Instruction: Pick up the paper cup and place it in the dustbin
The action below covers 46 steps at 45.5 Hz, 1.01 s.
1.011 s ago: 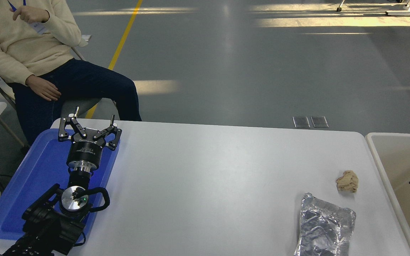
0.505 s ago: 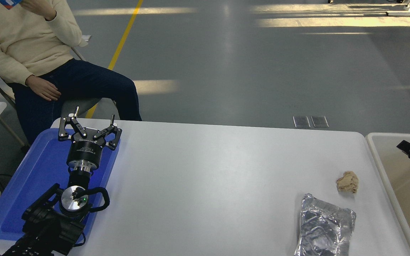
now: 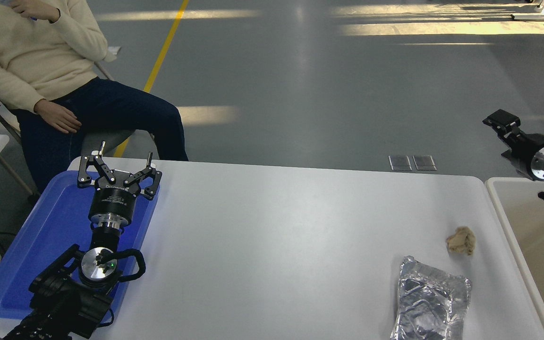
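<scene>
No paper cup shows anywhere in this view. The dustbin point(image 3: 495, 190) is a beige bin with a thick off-white rim at the table's right end, cut off by the picture's edge. My right gripper point(image 3: 500, 121) hangs in the air above the bin's far left corner and points up and to the left; nothing shows in it. My left gripper point(image 3: 125, 152) is parked at the lower left over the blue tray, open and with nothing in it.
A blue tray point(image 3: 21, 264) lies under the left arm. A crumpled tan paper wad point(image 3: 461, 241) and a crinkled silvery plastic bag lie near the table's right end. A person point(image 3: 40, 71) sits at the far left.
My right arm has risen out of the dustbin, from low at the right edge to above the bin's far corner. The left arm has stayed still. The person's raised hand shifted.
</scene>
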{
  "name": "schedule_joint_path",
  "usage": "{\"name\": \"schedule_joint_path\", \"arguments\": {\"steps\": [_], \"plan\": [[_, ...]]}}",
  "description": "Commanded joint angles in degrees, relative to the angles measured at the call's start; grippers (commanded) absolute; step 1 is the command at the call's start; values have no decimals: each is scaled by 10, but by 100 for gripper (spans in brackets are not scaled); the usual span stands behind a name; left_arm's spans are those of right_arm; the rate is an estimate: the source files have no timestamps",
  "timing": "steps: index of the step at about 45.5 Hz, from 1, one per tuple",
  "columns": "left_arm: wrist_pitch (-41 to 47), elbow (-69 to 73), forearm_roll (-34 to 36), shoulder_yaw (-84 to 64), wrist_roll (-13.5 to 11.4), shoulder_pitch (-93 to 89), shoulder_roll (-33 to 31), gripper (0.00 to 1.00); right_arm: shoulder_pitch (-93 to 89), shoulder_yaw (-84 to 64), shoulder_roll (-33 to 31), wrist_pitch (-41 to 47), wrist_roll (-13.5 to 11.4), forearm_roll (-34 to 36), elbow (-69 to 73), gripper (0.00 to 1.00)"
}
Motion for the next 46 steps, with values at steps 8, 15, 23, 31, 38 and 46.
{"name": "schedule_joint_path", "arguments": {"steps": [8,15,23,31,38,46], "plan": [[0,0,0,0,0,0,0,100,1,154,0,2,0,158,91,100],[0,0,0,0,0,0,0,100,-4,163,18,1,0,245,90,100],[0,0,0,0,0,0,0,100,-14,166,34,4,0,296,90,100],[0,0,0,0,0,0,0,100,-57,211,50,27,3,329,90,100],[0,0,0,0,0,0,0,100,-109,288,69,63,4,344,87,100],[0,0,0,0,0,0,0,100,-172,366,100,91,5,342,79,100]]}}
